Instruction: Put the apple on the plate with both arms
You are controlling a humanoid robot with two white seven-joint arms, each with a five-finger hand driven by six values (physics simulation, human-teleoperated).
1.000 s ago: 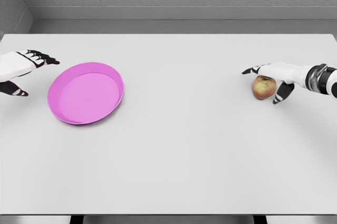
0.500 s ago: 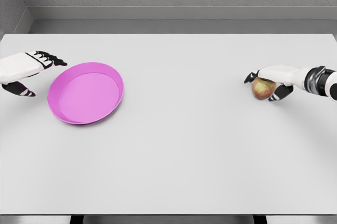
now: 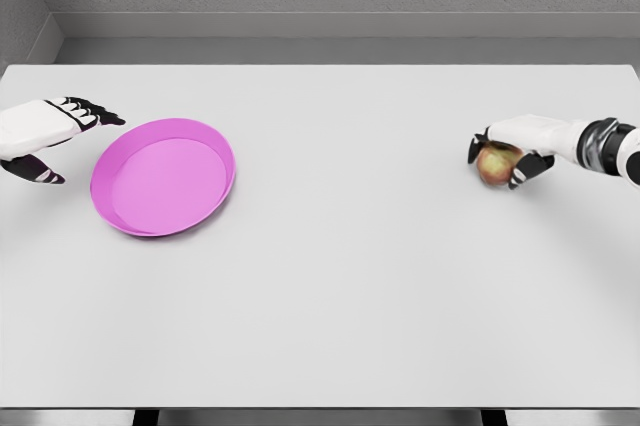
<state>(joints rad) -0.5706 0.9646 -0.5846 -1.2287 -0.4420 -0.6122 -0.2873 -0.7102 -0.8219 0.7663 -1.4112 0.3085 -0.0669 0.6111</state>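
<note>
One pink plate (image 3: 163,177) is lying flat at the table's (image 3: 350,276) left, its long axis running left to right. One apple (image 3: 496,164) is sitting at the far right, round, its pointing unclear, with the right hand (image 3: 520,141) curling its fingers around it. The left hand (image 3: 45,128) is hovering just beside the plate, fingers spread, holding nothing.

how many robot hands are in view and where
2: the left hand is open beside the pink plate; the right hand is at the table's right, closed around the apple.
</note>
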